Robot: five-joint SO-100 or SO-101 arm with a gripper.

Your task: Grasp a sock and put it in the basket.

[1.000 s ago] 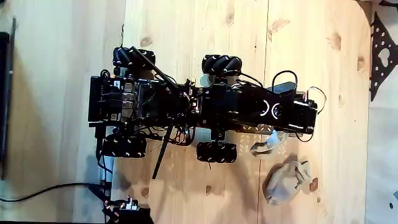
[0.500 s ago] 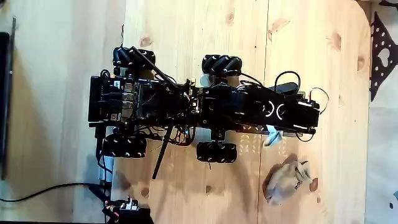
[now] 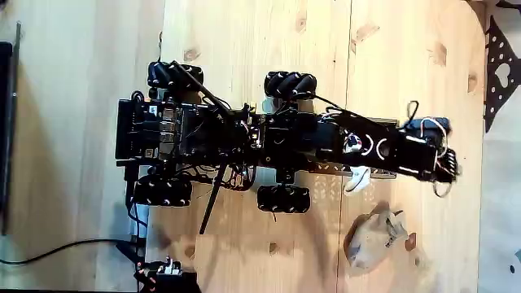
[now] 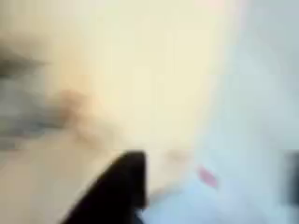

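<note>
White against pale wood, the sock (image 3: 356, 178) shows in the fixed view as a small slim scrap hanging or lying just under the lower edge of the black arm (image 3: 383, 149), its long axis running roughly up and down the picture, a little tilted. The arm stretches to the right, past the sock, and its gripper (image 3: 444, 163) sits at the far right end; the sock therefore lies back to the left of it and slightly lower. Whether the jaws hold the sock, or how they stand at all, I cannot tell from here. The basket (image 3: 326, 188), a perforated tray with a dark rim right of the wheeled base, lies under the arm, with the white sock at its lower edge. A larger beige sock (image 3: 374, 238) rests lower on the table (image 3: 260, 49), apart from the white one and out of the way. I judge that the beige sock needs only a short carry up to the basket, with the arm's own links as the main obstacle.

The wrist view is badly blurred: a dark wedge, perhaps a finger (image 4: 117, 191), rises from the bottom edge over pale wood, with a white patch bearing a small red mark (image 4: 207, 175) at lower right, the surface beyond the wood's edge.
</note>
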